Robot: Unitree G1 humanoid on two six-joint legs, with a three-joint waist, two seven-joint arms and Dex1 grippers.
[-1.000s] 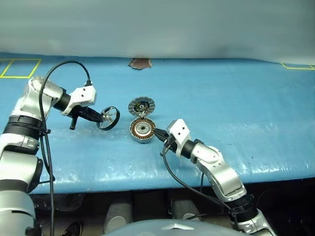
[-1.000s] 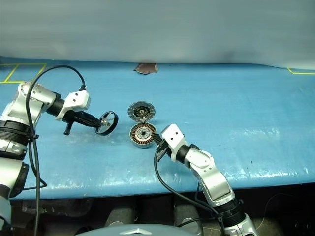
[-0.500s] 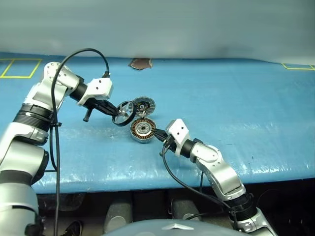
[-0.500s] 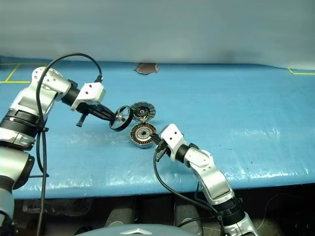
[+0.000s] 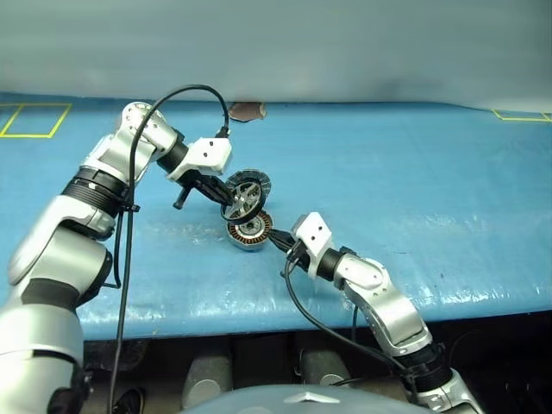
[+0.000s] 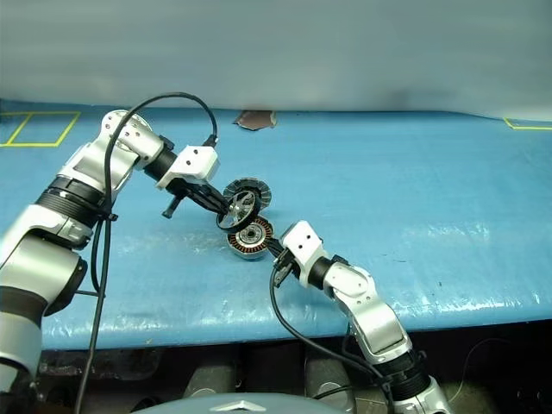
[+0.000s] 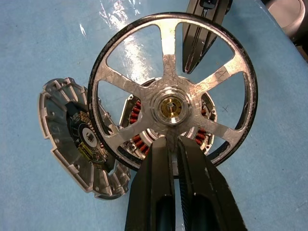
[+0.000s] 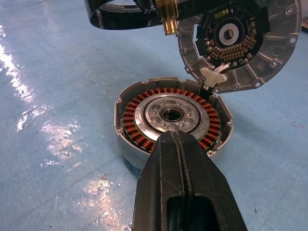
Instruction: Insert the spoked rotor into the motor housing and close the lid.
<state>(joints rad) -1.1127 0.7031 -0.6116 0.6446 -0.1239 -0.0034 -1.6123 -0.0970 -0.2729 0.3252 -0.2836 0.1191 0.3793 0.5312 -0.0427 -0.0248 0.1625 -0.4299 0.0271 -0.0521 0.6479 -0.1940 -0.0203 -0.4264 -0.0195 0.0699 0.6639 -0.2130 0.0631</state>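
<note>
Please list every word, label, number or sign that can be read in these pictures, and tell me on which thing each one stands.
No readable text in any view.
Lid: tiny marks on the parts of its dark inner face, too small to read.
Table: yellow line markings at the far corners, lines only, no letters or numbers.
Rotor, housing, left gripper, right gripper: no print visible.

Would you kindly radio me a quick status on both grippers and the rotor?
Left gripper shut on spoked rotor, above motor housing. Right gripper shut at housing rim. Lid hinged open, nothing blocking.
</note>
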